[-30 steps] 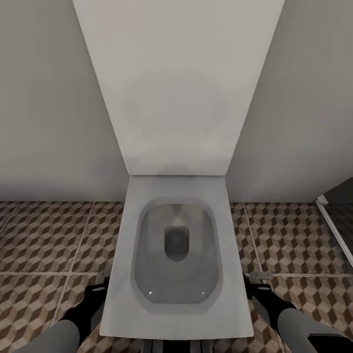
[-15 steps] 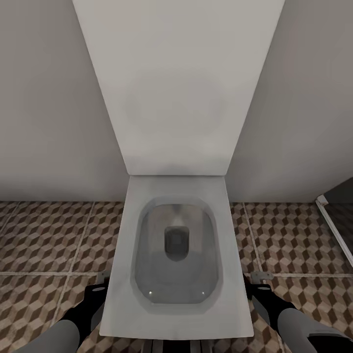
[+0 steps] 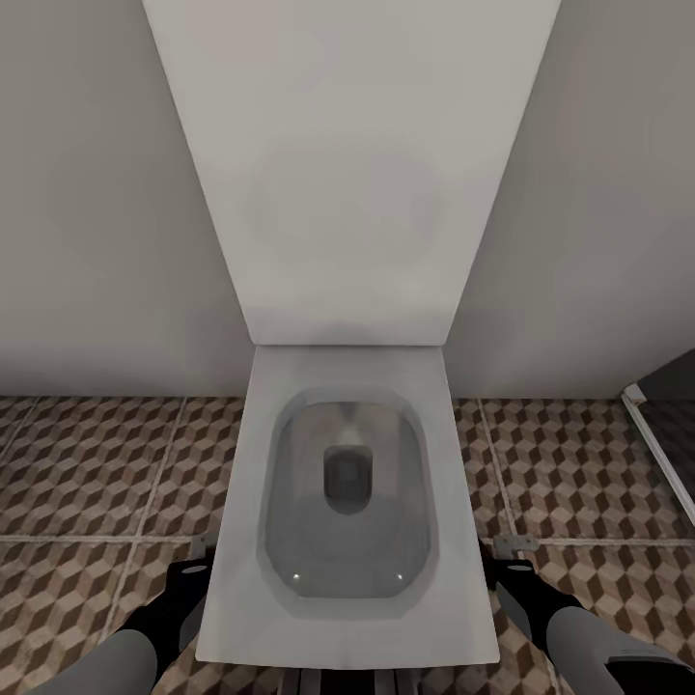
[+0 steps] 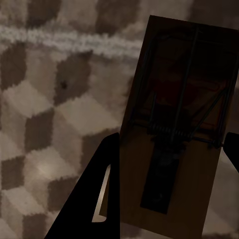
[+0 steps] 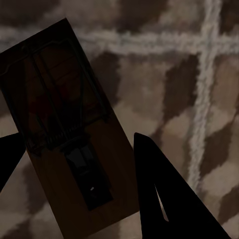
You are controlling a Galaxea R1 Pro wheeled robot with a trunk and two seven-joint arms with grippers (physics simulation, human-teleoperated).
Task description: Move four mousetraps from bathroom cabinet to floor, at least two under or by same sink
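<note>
Holding a mousetrap (image 4: 174,134) between its fingers, the left gripper (image 4: 167,169) hangs low beside the toilet (image 3: 347,502); the right gripper (image 5: 74,164) clamps a second mousetrap (image 5: 64,124) on the other side. Both traps hang above the bathroom floor (image 3: 97,483), seemingly not touching it. Dropping them here would probably miss the sink requirement, since no basin is visible. The toilet rim sits between the arms and the wall (image 3: 87,241) blocks the front, so turning risks a knock; open tile lies to either side.
</note>
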